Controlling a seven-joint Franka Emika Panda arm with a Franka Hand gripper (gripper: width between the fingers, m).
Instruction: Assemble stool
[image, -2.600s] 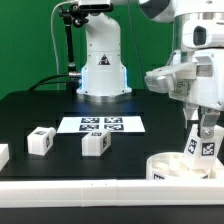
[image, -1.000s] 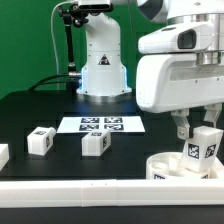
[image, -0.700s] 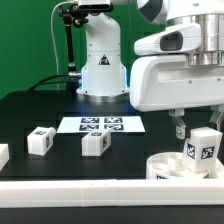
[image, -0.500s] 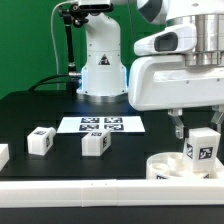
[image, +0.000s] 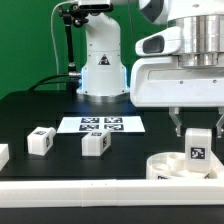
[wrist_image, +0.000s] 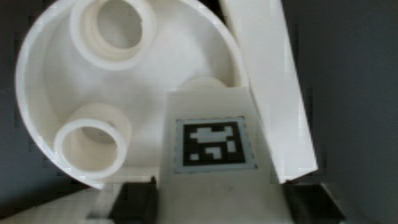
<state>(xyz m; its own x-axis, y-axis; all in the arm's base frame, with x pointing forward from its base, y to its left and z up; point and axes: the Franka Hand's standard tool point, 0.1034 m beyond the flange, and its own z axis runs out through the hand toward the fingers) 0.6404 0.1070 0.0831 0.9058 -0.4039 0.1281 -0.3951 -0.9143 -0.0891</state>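
White plastic, tag outward, the leg stands upright in my gripper, which is closed on its two sides with very little gap left to give. My fingers flank it in the wrist view. It stands in a socket of the seat disc, which lies at about 4 o'clock in the exterior view, just beside the border rail. Whether the leg's foot is already fully in the disc I cannot tell.

From the wrist I see two round sockets in the disc, and both are empty. So I judge that no other leg is joined yet. This is the first leg, being screwed into its hole, and seating it is the step in hand.

Two spare legs wait on the black table at about 8 and 7 o'clock, well apart from the seat. A white block cut off at the 9 o'clock edge may be a third. The marker board lies near the middle.
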